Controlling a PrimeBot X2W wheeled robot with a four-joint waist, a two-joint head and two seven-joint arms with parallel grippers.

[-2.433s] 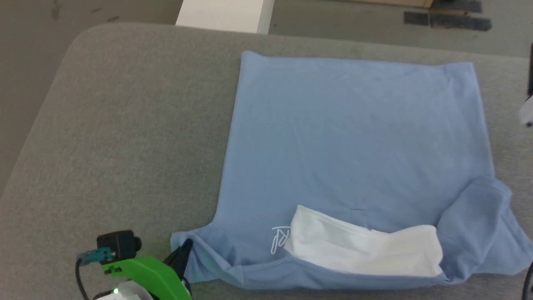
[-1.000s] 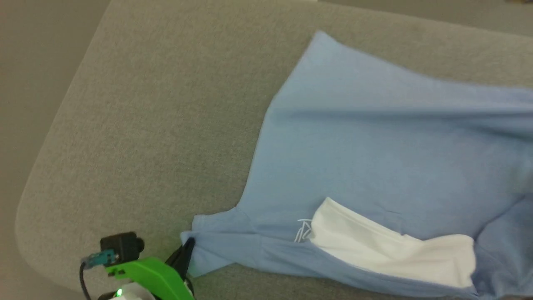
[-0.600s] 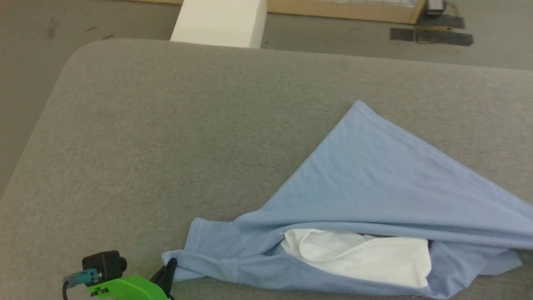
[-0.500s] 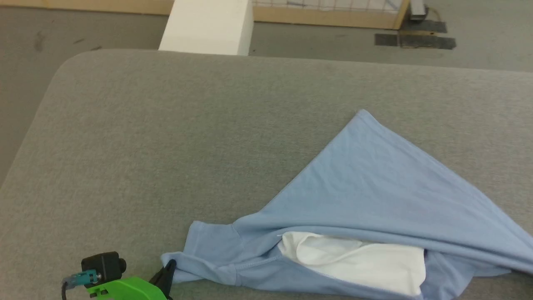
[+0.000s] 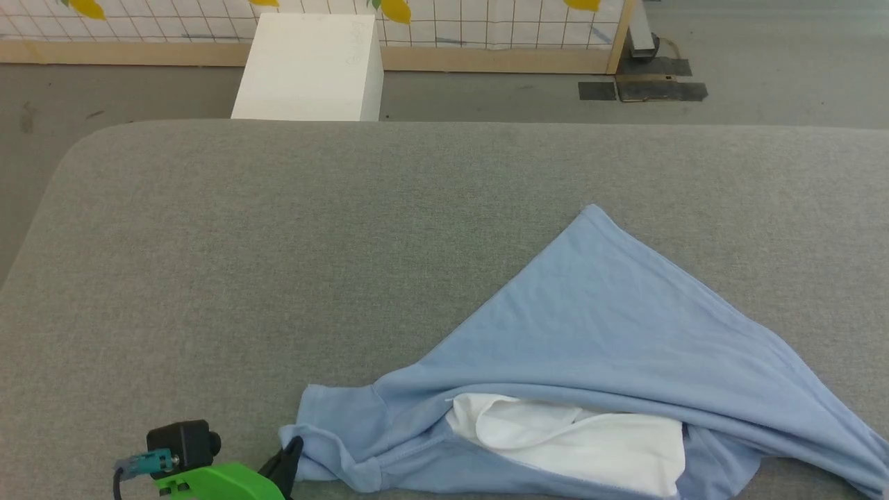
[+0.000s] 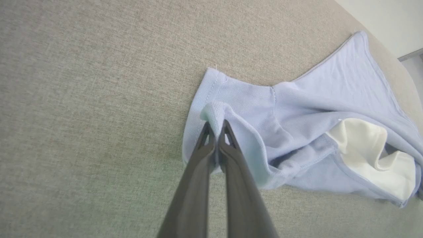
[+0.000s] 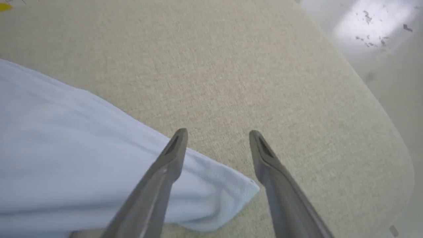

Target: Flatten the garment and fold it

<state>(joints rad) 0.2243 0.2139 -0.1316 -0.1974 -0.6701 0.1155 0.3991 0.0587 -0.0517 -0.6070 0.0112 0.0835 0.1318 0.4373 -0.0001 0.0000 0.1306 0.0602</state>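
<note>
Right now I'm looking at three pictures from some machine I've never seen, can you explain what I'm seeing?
This is a two-armed robot; each arm ends in a gripper with two long dark fingers. The wide picture comes from a camera on its head, looking down at a grey padded surface. The other two come from cameras on its wrists, looking along each gripper's fingers. On the surface lies the garment, a light blue T-shirt bunched into a rough triangle, a white panel showing at its near side. The left gripper is shut on a fold at the shirt's edge. The right gripper is open, holding nothing, a shirt corner lying by its fingers.
</note>
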